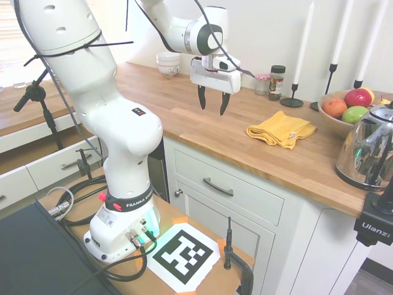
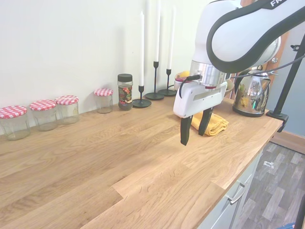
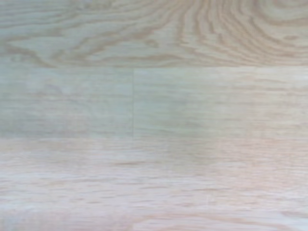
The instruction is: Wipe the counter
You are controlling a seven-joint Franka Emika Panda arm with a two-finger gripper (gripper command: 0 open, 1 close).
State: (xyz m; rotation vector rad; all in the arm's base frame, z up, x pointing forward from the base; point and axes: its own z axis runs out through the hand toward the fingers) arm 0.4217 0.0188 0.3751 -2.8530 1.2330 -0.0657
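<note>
The counter is a long warm-brown butcher-block top over white cabinets with dark handles; it also fills the second exterior view as counter. My gripper hangs just above its bare wood, open and holding nothing, also seen as gripper. A folded yellow cloth lies flat on the counter to the gripper's right, apart from it; the same cloth shows just behind the fingers. The wrist view holds only blurred wood grain.
Along the wall stand a spice jar, a small checked-lid jar, black candlesticks and stacked white bowls. A fruit bowl and a glass kettle sit at the right end. Checked-lid jars line the wall.
</note>
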